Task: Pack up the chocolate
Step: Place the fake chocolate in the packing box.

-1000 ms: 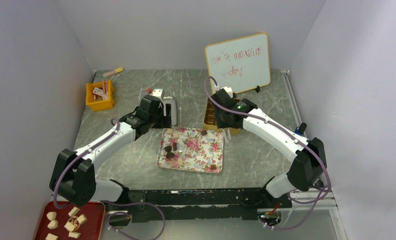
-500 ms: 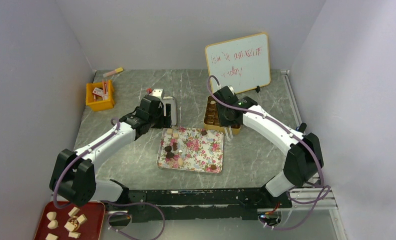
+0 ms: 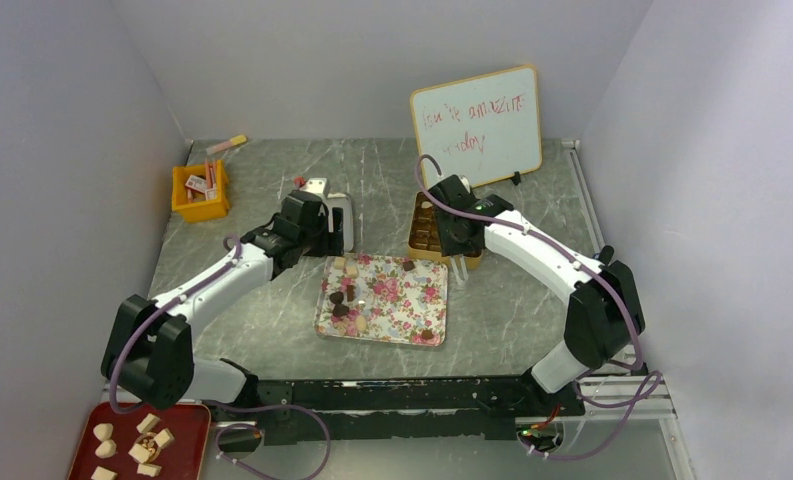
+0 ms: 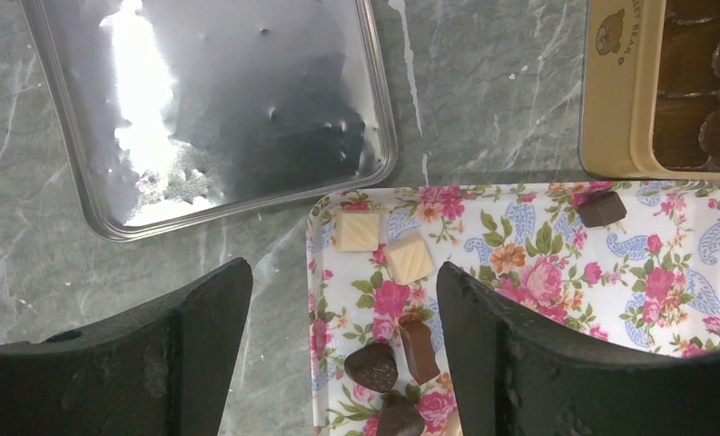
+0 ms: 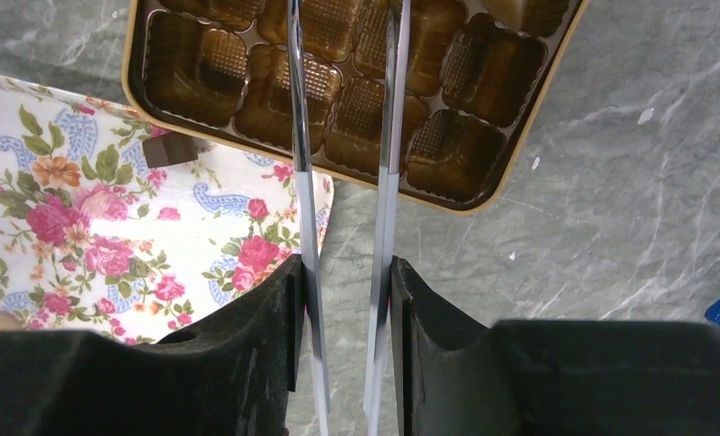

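Note:
Several small chocolates (image 3: 342, 298), dark brown and cream, lie on the floral tray (image 3: 404, 305). In the left wrist view two cream squares (image 4: 409, 259) and dark pieces (image 4: 372, 366) lie between my fingers, and one dark piece (image 4: 602, 209) lies at the tray's far edge. My left gripper (image 3: 334, 236) (image 4: 342, 277) is open above the tray's left end. My right gripper (image 3: 460, 252) (image 5: 345, 272) is shut on metal tongs (image 5: 299, 136), whose blades reach over the gold box (image 3: 418, 228) (image 5: 530, 123) with its brown moulded insert. The tong tips are just in front of the gold box's near edge.
A silver lid (image 4: 211, 109) lies left of the gold box, beyond the tray. A whiteboard (image 3: 477, 125) stands at the back. A yellow bin (image 3: 200, 192) with red-and-white packets is far left. A red tray (image 3: 187, 425) with cream pieces sits at the near left.
My right arm has shifted a little to the right and farther back with the tongs, uncovering more of the gold box. The left arm has not moved.

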Controlling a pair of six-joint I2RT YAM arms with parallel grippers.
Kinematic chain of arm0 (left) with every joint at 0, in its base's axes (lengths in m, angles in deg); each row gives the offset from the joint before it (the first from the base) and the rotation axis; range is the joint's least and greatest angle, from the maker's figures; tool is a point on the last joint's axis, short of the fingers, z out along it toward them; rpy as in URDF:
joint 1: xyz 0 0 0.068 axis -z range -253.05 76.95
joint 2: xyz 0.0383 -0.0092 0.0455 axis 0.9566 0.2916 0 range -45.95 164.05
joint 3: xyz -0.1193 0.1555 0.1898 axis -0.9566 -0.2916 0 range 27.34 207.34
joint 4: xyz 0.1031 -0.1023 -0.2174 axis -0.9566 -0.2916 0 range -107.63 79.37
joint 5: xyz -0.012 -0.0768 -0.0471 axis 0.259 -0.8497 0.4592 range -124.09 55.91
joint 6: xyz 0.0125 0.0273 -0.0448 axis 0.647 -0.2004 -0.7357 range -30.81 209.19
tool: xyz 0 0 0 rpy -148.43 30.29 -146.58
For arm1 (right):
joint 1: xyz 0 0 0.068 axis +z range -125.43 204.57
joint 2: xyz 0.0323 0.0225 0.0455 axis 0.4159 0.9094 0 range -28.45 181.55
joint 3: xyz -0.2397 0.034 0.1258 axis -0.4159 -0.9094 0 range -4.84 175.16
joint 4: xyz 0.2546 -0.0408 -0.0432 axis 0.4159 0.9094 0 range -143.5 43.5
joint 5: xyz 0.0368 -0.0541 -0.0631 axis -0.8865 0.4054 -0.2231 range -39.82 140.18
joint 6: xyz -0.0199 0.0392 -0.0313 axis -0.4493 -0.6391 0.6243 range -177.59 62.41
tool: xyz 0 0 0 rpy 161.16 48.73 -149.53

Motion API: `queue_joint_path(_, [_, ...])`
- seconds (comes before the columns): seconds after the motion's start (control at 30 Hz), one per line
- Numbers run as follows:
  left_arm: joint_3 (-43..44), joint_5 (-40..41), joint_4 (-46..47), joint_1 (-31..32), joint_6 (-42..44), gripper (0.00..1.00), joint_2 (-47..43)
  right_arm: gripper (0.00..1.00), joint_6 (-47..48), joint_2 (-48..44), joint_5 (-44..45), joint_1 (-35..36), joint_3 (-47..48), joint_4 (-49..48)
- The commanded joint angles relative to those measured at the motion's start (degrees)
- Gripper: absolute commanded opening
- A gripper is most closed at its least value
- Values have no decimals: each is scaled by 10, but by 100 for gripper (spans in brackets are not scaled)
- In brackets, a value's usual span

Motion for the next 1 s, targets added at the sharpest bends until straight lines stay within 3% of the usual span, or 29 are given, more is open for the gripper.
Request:
queue_joint_path(0.0, [1,-4,16,-2,5,79,4,0,7,0,-1,-2,2,-24])
queue_joint_path(0.13, [4,-3,16,-2,6,79,8,2,9,4,-2,-3,4,-24])
queue_joint_path(0.53, [9,-5,18,-3,8,79,15,20,9,13,-3,-7,7,-24])
queue_joint_path(0.97, [11,-7,19,-4,7,79,21,27,14,16,-4,-10,11,-27])
